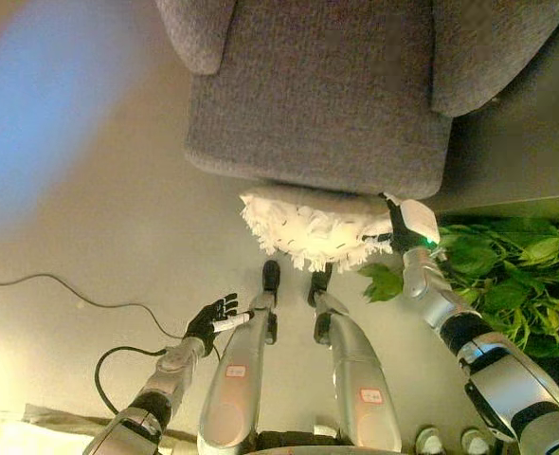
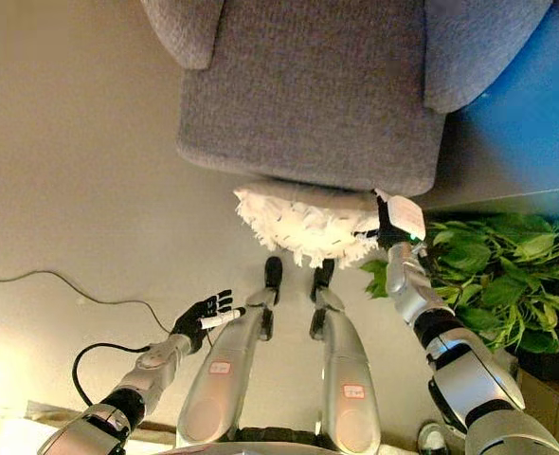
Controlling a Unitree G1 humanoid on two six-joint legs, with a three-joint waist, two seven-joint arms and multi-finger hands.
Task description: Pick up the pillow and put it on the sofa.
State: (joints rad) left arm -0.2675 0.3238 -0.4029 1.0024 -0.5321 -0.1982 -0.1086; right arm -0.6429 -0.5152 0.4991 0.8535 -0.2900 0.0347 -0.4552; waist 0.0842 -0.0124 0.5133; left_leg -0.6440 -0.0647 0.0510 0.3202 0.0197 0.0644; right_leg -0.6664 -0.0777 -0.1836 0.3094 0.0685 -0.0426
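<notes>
Right hand (image 1: 390, 230) fingers hidden behind pillow (image 1: 308, 226), grip unclear; left hand (image 1: 211, 320) open, idle; pillow could snag sofa (image 1: 317, 104) edge and drop.

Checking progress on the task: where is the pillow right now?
The white fringed pillow is mid-view, just below the grey sofa's front edge, with the right hand at its right end and the green plant further right.

Two head-mounted views, side by side, look steeply down from close above; both share the grey sofa (image 1: 317, 95), floor (image 2: 81, 190) and plant (image 2: 493, 275)
</notes>
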